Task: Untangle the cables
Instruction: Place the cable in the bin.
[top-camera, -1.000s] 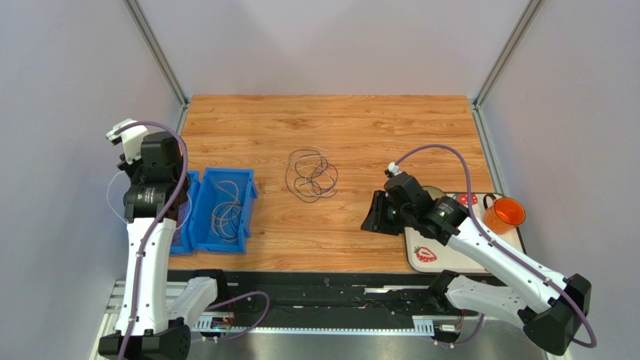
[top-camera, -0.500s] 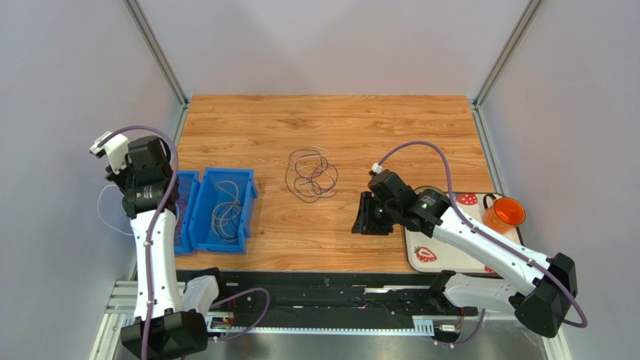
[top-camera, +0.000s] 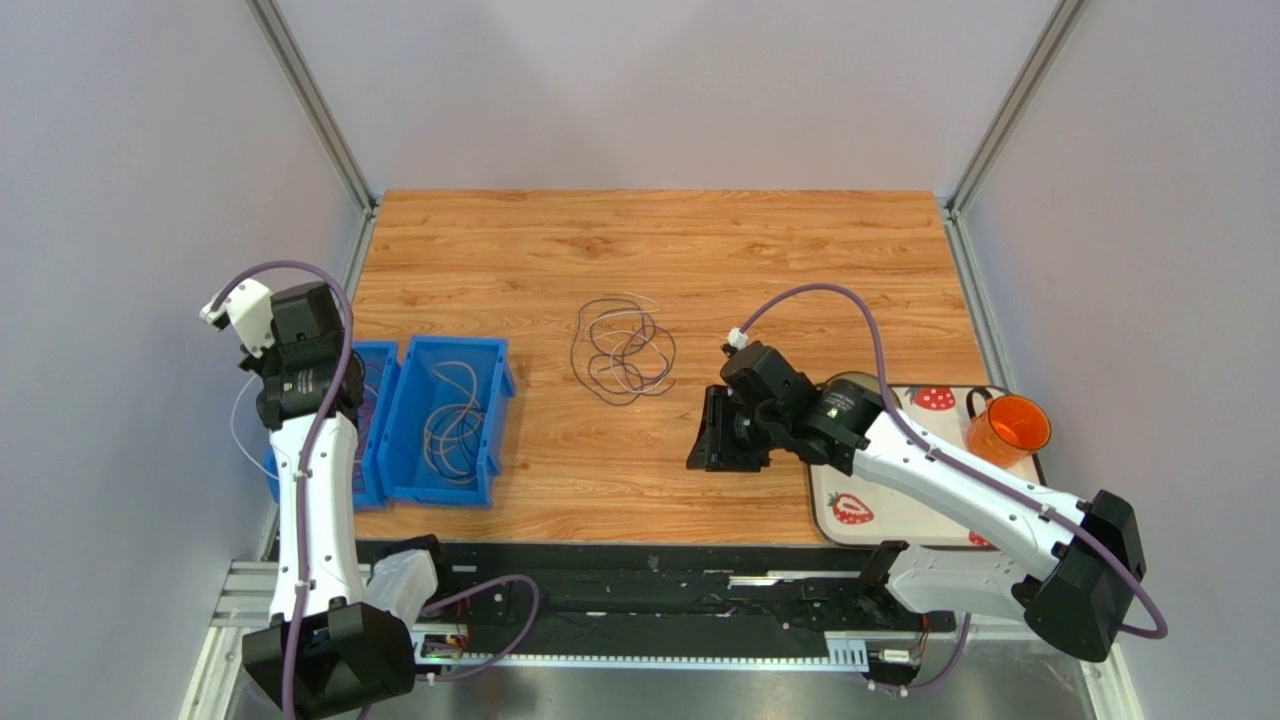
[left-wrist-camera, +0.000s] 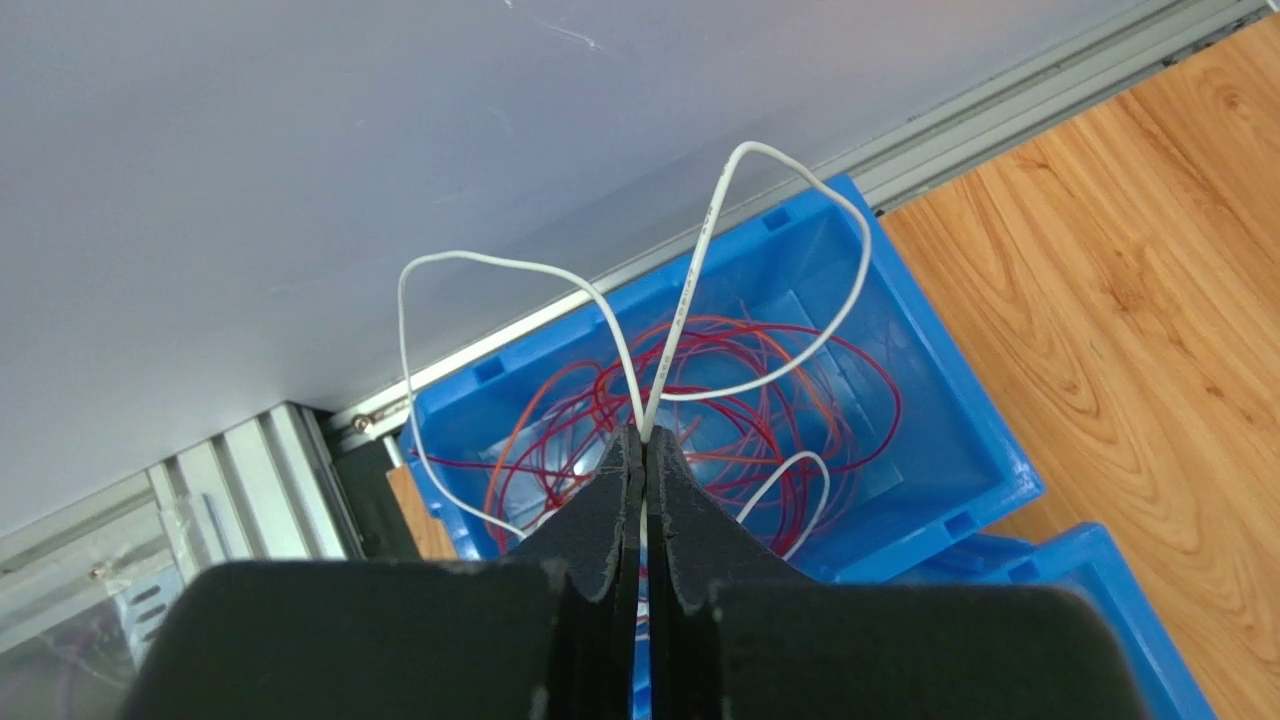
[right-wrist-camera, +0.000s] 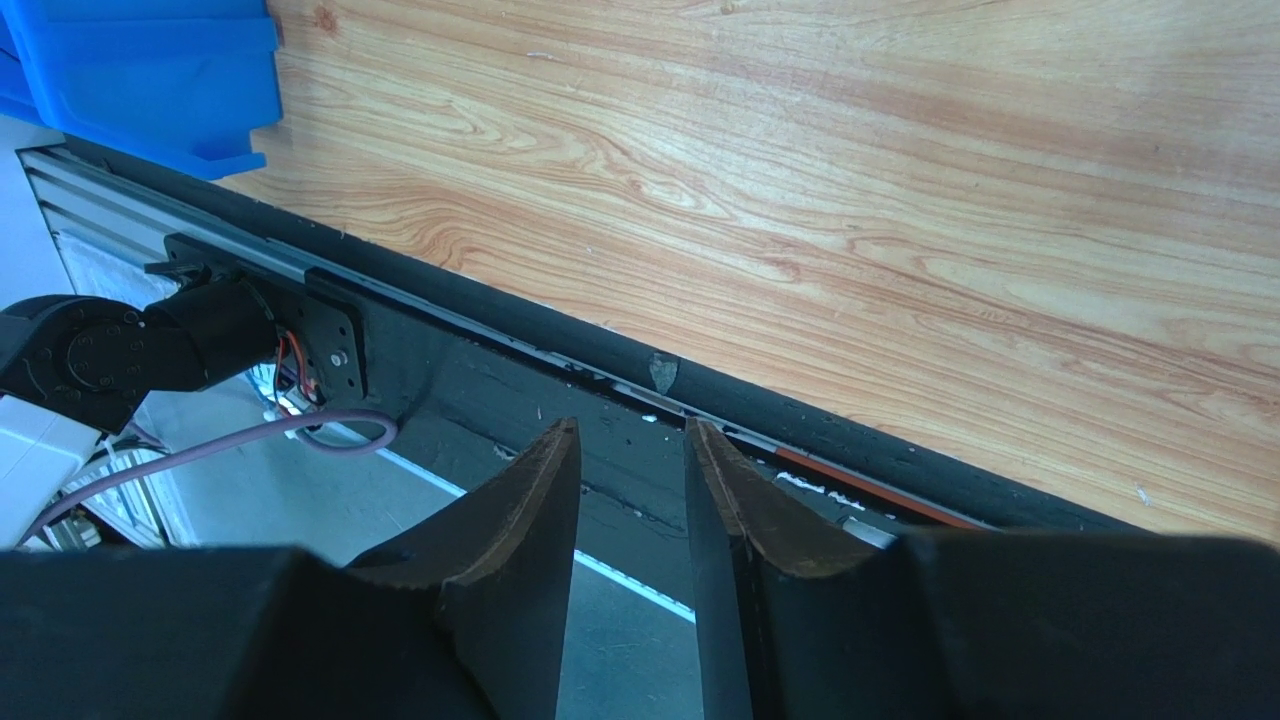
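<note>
A loose tangle of dark grey cables (top-camera: 621, 353) lies in the middle of the wooden table. My left gripper (left-wrist-camera: 643, 438) is shut on a white cable (left-wrist-camera: 703, 255), which loops up above a blue bin (left-wrist-camera: 962, 435) holding red-orange cables (left-wrist-camera: 751, 393). From above, the left wrist (top-camera: 301, 368) hangs over the leftmost bin (top-camera: 379, 393), and the white cable (top-camera: 241, 438) bulges out to its left. My right gripper (right-wrist-camera: 631, 435) is open and empty. It points down over the table's near edge, to the lower right of the tangle (top-camera: 721, 435).
A second blue bin (top-camera: 504, 393) with pale cables inside stands beside the first. A white strawberry-print tray (top-camera: 845, 507) and an orange cup (top-camera: 1010, 428) sit at the right. A black rail (right-wrist-camera: 496, 360) runs along the near edge. Grey walls close both sides.
The right gripper has slid left along the table's front. The left arm swung out to the left, then came back a little over the bin, with the white cable still in it.
</note>
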